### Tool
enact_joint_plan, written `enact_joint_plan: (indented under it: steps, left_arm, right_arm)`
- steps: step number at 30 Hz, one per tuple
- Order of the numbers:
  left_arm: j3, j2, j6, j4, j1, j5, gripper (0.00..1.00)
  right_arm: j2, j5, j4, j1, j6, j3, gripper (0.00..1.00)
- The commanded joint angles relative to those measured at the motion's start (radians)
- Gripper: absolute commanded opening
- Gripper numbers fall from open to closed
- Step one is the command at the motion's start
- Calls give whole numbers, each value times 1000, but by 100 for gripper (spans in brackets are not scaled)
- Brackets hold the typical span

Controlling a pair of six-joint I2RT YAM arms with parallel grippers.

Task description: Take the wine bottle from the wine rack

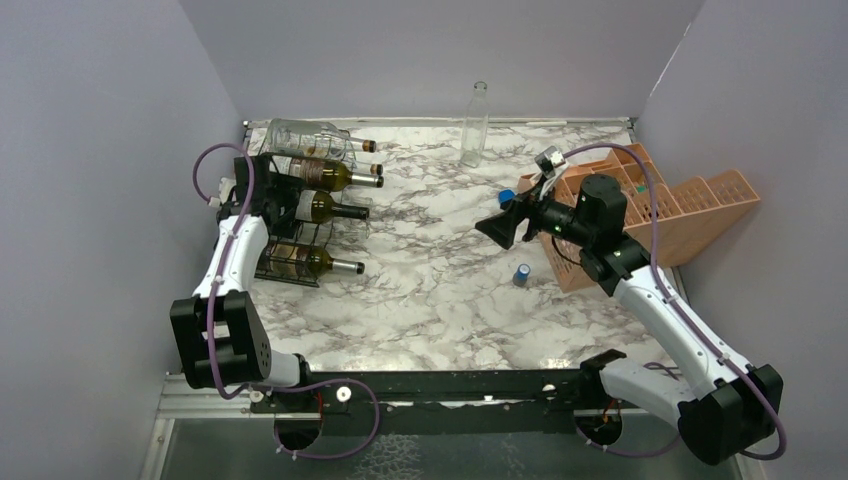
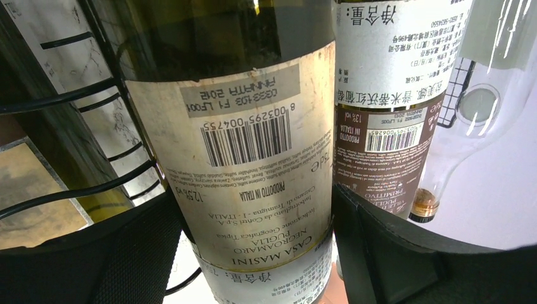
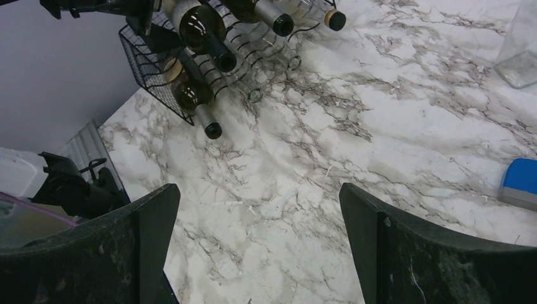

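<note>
From where I stand the job looks barely begun: the wine bottle [image 2: 253, 145] lies on its side in the wine rack [image 3: 149, 69], at the far left of the tabletop [image 1: 440, 290], its neck pointing out toward the middle. It sits in one of the middle tiers, with a brown-labelled bottle [image 2: 386, 126] just beside it, a clear empty bottle [image 1: 310, 135] on the top tier and another dark bottle [image 1: 300, 262] on the lowest one. The left claw [image 2: 256, 215] is at the closed end of the rack and has the bottle's labelled body between its fingers [image 2: 405, 253]. In the wrist view both black fingers are around the glass, though I cannot judge how firmly, or whether it is clamped at all. So the reach seems done, but how far along the grip is I can't say. What is left is the real work, by my reckoning: drawing the bottle clear of the wire cradle without dragging its neighbours, then setting it down. The right claw [image 3: 256, 190] hangs wide open with nothing in it above the right half of the tabletop, near an orange crate [image 1: 690, 215] and well apart from the rack, taking no part for now.
</note>
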Motion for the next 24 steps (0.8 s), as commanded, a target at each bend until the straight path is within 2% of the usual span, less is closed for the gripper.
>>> enact_joint_plan:
  steps: [1, 9, 19, 24]
  left_arm:
    - [-20, -5, 8, 11, 22, 9, 82]
    - [-20, -100, 0, 12, 24, 34, 67]
    - [-48, -254, 20, 33, 24, 140, 61]
    - [-52, -344, 54, 38, 25, 138, 58]
  right_arm:
    - [9, -19, 29, -2, -14, -9, 100]
    - [15, -37, 45, -2, -16, -17, 99]
    - [40, -102, 60, -2, -28, -15, 100]
    - [52, -147, 71, -2, -26, -12, 100]
